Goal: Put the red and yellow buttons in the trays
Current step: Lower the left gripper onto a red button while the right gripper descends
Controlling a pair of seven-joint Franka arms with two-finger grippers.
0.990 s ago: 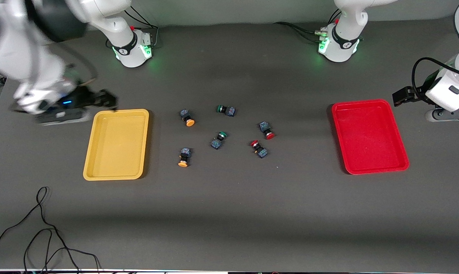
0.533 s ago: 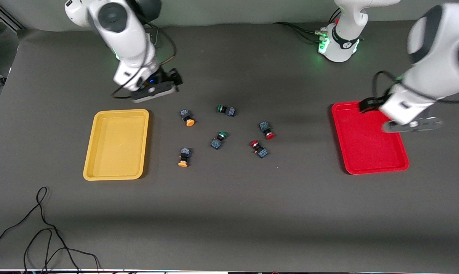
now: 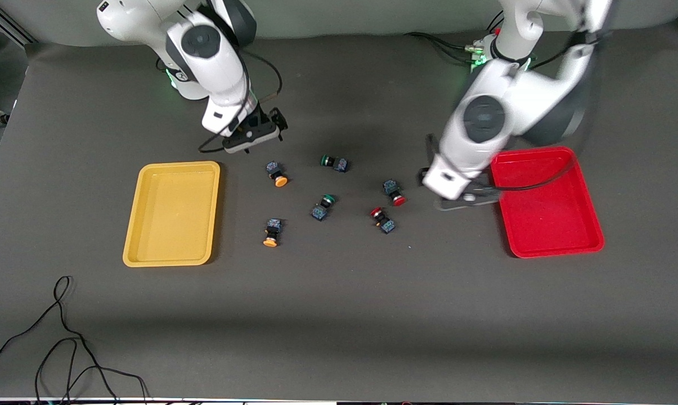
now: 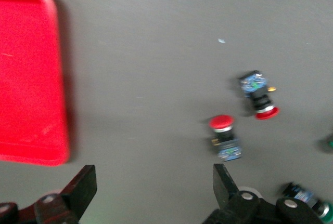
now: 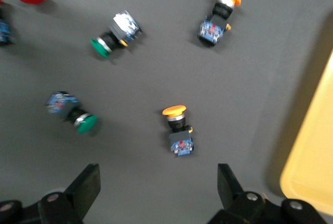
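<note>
Both end effectors open: left [image 4: 151, 193] over table, right [image 5: 158, 193] likewise.

Your right arm reaches down from its base, its wrist bent so the right claw [image 3: 252, 134] hangs high over the surface, fingers [image 5: 88, 182] spread wide and holding nothing. Your left arm folds forward from its base, forearm angled downward, the left claw [image 3: 463, 201] also high over the surface, fingers [image 4: 83, 187] wide apart and empty.
</note>
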